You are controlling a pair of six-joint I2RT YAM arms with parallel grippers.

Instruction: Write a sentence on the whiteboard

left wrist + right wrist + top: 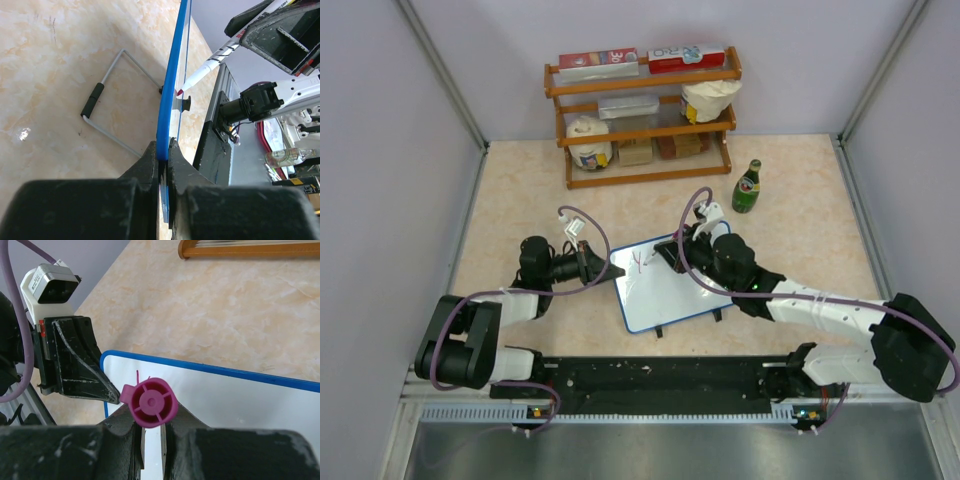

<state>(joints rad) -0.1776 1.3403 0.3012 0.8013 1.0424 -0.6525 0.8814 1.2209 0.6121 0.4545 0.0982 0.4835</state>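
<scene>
Centre-frame on the table (520,190), your left gripper (609,269) clamps the whiteboard (665,290), right gripper (667,256) grips the marker (150,402); hard pressing could shift it.

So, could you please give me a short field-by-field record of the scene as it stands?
whiteboard: on the table between the arms, blue-framed
left gripper: shut on the whiteboard's frame edge
right gripper: shut on a marker
marker: white barrel, magenta end cap, red tip at the board face; contact unclear
writing: a few red strokes near the far left corner
far side: wooden shelf, green glass bottle to its right
</scene>
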